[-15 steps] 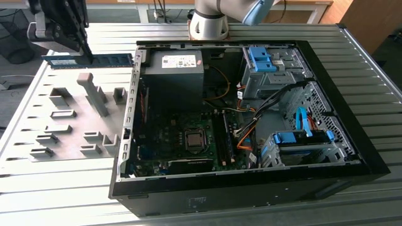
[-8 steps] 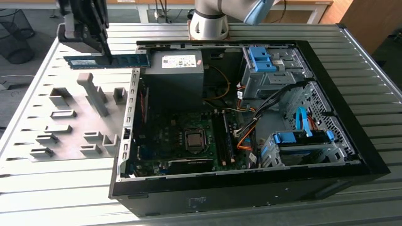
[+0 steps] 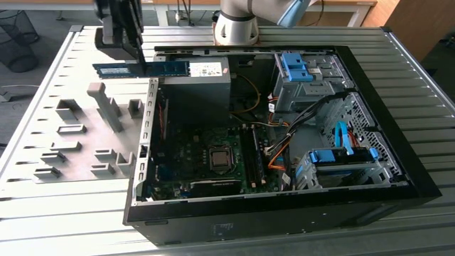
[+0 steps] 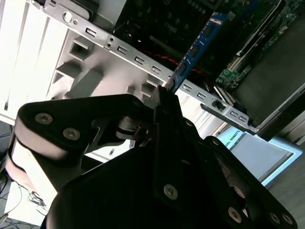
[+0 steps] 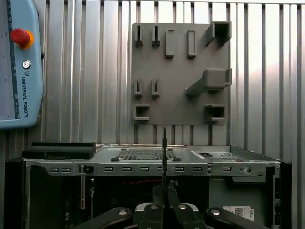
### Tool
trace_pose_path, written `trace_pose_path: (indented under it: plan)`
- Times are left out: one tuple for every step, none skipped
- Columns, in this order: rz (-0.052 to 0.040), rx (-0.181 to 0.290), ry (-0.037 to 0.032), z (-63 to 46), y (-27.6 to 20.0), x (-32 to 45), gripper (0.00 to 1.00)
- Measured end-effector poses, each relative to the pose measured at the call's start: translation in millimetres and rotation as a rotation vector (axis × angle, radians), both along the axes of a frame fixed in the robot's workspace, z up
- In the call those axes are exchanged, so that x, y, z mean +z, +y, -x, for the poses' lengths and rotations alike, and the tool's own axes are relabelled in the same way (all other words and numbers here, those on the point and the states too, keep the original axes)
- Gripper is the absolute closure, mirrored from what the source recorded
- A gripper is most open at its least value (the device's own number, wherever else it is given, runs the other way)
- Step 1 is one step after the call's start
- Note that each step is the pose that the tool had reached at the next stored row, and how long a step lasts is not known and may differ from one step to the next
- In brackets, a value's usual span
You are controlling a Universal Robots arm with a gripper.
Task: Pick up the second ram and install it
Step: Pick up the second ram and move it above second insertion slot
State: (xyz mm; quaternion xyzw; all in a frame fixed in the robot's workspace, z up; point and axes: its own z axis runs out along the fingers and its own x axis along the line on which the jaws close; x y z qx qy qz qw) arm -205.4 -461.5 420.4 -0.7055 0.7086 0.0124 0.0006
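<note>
Claw (image 3: 136, 63) clamped on the second ram (image 3: 167, 69). The stick is held level in the air, over the open computer case (image 3: 284, 224) wall nearest the grey holder plate (image 3: 85, 144) and just beside the power supply (image 3: 195, 90). The plate lies on the slatted tabletop (image 3: 57, 213) at the exterior view's left

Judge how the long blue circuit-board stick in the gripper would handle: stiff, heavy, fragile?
Probably stiff: the long, flat blue circuit-board stick juts level from the black gripper without visible sag. Likely light, since a pinch near its middle holds it. Possibly fragile: bare black chips line its face, and it looks thin edge-on.
</note>
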Motion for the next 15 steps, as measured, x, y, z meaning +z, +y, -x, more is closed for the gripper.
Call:
trace_pose_path:
  plan:
    - [0.0, 0.0, -0.0001, -3.0, 0.0, -0.1, 0.86]
    - [-0.0001, 0.0, -0.0002, -5.8, 0.0, -0.3, 0.86]
    - [-0.0001, 0.0, -0.0001, -8.6, 0.0, -0.4, 0.86]
    - [-0.0001, 0.0, -0.0002, -11.3, 0.0, -0.6, 0.86]
    - [-0.0001, 0.0, -0.0002, -13.9, 0.0, -0.7, 0.86]
    - [-0.0001, 0.0, -0.0002, -16.6, 0.0, -0.8, 0.86]
    - [-0.0002, 0.0, -0.0003, -19.2, 0.0, -1.0, 0.86]
    - [-0.0001, 0.0, -0.0003, -21.9, 0.0, -1.1, 0.86]
    - [-0.0001, 0.0, -0.0003, -24.5, 0.0, -1.2, 0.86]
    - [-0.0001, 0.0, -0.0003, -27.2, 0.0, -1.3, 0.86]
    - [-0.0001, 0.0, -0.0003, -29.9, 0.0, -1.4, 0.86]
    - [0.0, 0.0, -0.0003, -32.5, 0.0, -1.5, 0.86]
    - [-0.0001, 0.0, -0.0003, -35.2, 0.0, -1.7, 0.86]
    - [-0.0001, 0.0, -0.0003, -37.9, 0.0, -1.8, 0.86]
    - [-0.0001, 0.0, -0.0003, -40.6, 0.0, -1.9, 0.86]
